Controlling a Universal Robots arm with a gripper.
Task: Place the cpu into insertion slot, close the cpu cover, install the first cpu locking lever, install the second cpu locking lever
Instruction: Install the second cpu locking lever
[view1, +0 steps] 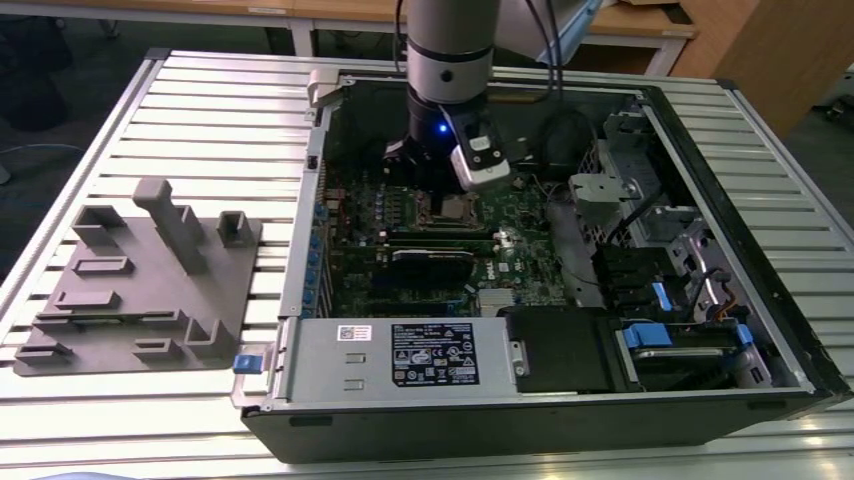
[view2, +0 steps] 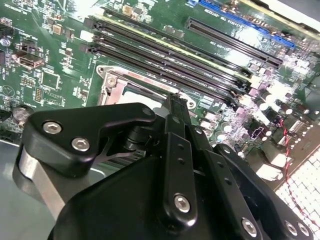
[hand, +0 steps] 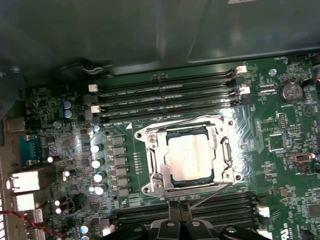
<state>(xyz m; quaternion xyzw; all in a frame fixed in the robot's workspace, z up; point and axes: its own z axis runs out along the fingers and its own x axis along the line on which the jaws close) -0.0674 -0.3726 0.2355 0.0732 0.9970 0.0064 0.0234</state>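
One cpu (hand: 191, 157) under one cpu cover (hand: 156, 162) — hand (hand: 179, 212) closed, holding nothing.

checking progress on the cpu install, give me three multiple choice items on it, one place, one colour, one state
1. Where is the cpu?
A. on the floor
B. in the insertion slot
C. on a shelf

2. What colour is the circuit board?
A. green
B. red
C. white

3. The cpu cover is:
A. taken off
B. standing upright
C. down flat over the chip

Answers: B, its silver top sits framed in the socket; A, the board is green all around the socket; C, the metal frame lies flat around the chip's edges.
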